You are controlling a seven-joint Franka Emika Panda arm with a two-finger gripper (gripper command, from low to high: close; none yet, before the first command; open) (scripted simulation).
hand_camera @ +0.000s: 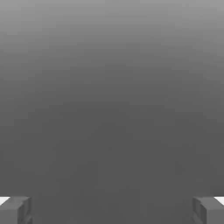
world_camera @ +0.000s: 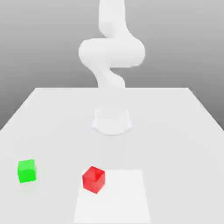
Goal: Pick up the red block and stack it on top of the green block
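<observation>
The red block (world_camera: 93, 179) is a small cube on the white table (world_camera: 175, 131), near the front edge and a little to the exterior view's left of centre. The green block (world_camera: 26, 170) is a cube of the same size and sits apart from it, further to the exterior view's left. In the hand view my gripper (hand_camera: 112, 211) is open. Its two grey fingertips (hand_camera: 15, 210) stand far apart with nothing between them, facing a plain grey background. The white arm (world_camera: 111, 52) rises folded above its base at the table's middle.
The arm's round base (world_camera: 112, 120) stands mid-table behind the blocks. A paler rectangular patch (world_camera: 118, 197) lies on the table under the red block, stretching towards the exterior view's right. The table's edges run along both sides and the back.
</observation>
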